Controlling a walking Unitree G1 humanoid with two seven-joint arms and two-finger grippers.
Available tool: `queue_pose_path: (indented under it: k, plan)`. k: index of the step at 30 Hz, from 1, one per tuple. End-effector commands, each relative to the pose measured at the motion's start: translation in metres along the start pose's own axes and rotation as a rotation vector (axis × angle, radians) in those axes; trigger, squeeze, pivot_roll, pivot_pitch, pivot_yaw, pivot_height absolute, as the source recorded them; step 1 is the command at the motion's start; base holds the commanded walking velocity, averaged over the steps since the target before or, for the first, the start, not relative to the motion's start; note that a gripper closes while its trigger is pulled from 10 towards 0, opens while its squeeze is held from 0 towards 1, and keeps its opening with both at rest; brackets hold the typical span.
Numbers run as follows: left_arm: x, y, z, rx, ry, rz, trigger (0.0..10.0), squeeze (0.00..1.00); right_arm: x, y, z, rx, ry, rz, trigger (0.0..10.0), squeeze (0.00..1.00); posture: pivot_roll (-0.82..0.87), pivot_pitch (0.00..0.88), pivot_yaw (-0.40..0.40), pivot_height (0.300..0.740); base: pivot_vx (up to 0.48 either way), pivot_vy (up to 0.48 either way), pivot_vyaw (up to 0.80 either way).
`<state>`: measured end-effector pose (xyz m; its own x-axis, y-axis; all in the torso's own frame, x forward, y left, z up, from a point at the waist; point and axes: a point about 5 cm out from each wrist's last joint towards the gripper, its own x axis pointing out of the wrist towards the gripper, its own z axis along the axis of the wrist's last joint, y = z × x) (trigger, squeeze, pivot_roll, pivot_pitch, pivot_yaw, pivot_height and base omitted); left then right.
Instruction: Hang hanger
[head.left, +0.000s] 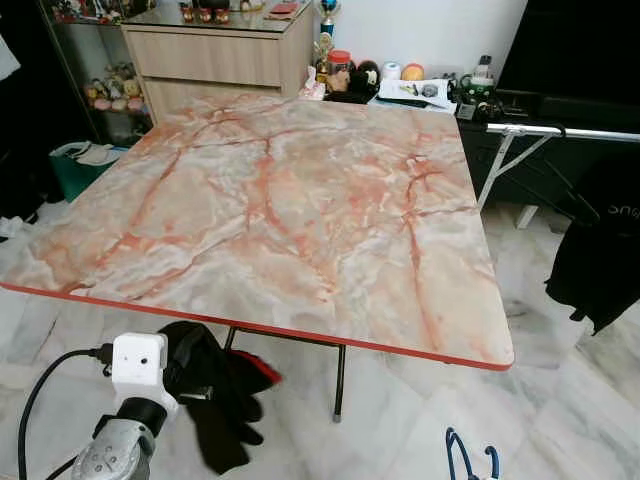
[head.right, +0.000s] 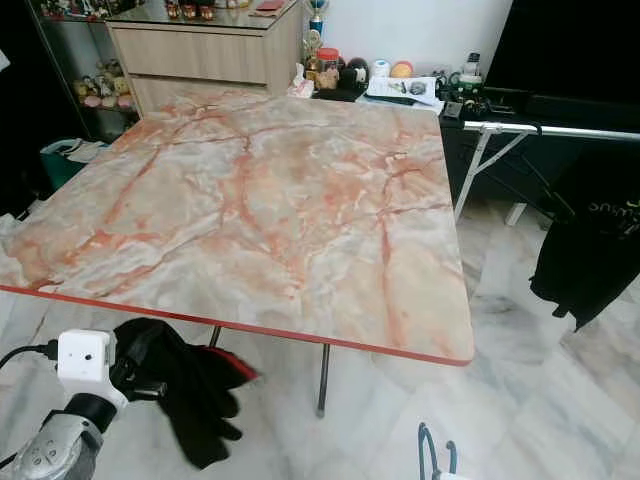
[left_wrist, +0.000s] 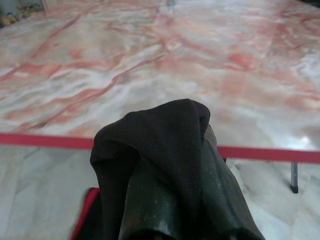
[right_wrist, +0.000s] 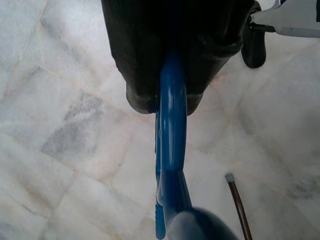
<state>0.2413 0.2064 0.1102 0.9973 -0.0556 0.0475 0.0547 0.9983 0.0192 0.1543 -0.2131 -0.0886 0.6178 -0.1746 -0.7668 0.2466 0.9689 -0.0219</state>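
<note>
Carrying step: right tool (right_wrist: 172, 75) pinches the blue hanger (right_wrist: 170, 165) low, near the table (head.left: 300, 210) front edge, left tool (left_wrist: 165, 200) clamps dark cloth (head.left: 215, 385); next, likely bring the cloth over the table.

The table (head.left: 300, 200) stands ahead, the clothes rail (head.left: 570, 131) right of it.

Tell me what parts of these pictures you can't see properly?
- Blue hanger: the head views' bottom edge cuts off all but its hook; its shoulders are unseen.
- Left gripper: black cloth covers its fingers in the left wrist view.
- Right gripper: too close and dark to show the fingers apart; the hanger runs through it.
- Rack rail: the right edge cuts it off.
- Black garment on the rack: also cut off.
</note>
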Motion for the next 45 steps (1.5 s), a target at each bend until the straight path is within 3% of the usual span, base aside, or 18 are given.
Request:
queue_pose_path:
  k: [1, 12, 27, 35, 37, 40, 41, 45]
  plan:
    - [0.003, -0.001, 0.012, -0.014, -0.042, -0.003, 10.0, 0.0, -0.001, -0.004, -0.004, -0.003, 0.012, -0.011, 10.0, 0.0, 0.19, 0.054, 0.002, 0.74, 0.0, 0.0, 0.0]
    - [0.008, -0.004, 0.024, -0.022, -0.076, -0.019, 10.0, 0.0, -0.002, -0.003, -0.005, -0.004, 0.02, -0.015, 10.0, 0.0, 0.2, 0.056, 0.004, 0.74, 0.0, 0.0, 0.0]
    - [0.017, -0.005, 0.035, -0.028, -0.118, -0.025, 10.0, 0.0, -0.002, -0.002, -0.008, 0.002, 0.031, -0.013, 10.0, 0.0, 0.2, 0.056, 0.003, 0.74, 0.428, 0.0, 0.0]
    - [0.047, -0.016, 0.064, -0.008, -0.211, -0.113, 10.0, 0.0, -0.002, -0.001, -0.008, -0.001, 0.036, -0.009, 10.0, 0.0, 0.21, 0.053, -0.01, 0.74, 0.477, 0.0, 0.0]
    - [0.065, -0.02, 0.086, -0.001, -0.272, -0.16, 10.0, 0.0, -0.002, 0.0, -0.008, -0.001, 0.037, -0.008, 10.0, 0.0, 0.21, 0.045, -0.013, 0.74, 0.3, 0.0, 0.0]
    - [0.077, -0.022, 0.103, 0.014, -0.318, -0.184, 10.0, 0.0, -0.001, 0.001, -0.007, -0.001, 0.036, -0.005, 10.0, 0.0, 0.21, 0.043, -0.013, 0.74, 0.435, 0.0, 0.0]
    - [0.087, -0.024, 0.118, 0.02, -0.361, -0.2, 10.0, 0.0, -0.001, 0.002, -0.006, -0.001, 0.035, -0.003, 10.0, 0.0, 0.22, 0.039, -0.015, 0.74, 0.337, 0.0, 0.0]
    - [0.099, -0.031, 0.14, 0.005, -0.419, -0.238, 10.0, 0.0, 0.0, 0.004, -0.005, -0.001, 0.031, 0.0, 10.0, 0.0, 0.22, 0.039, -0.015, 0.74, 0.444, 0.0, 0.0]
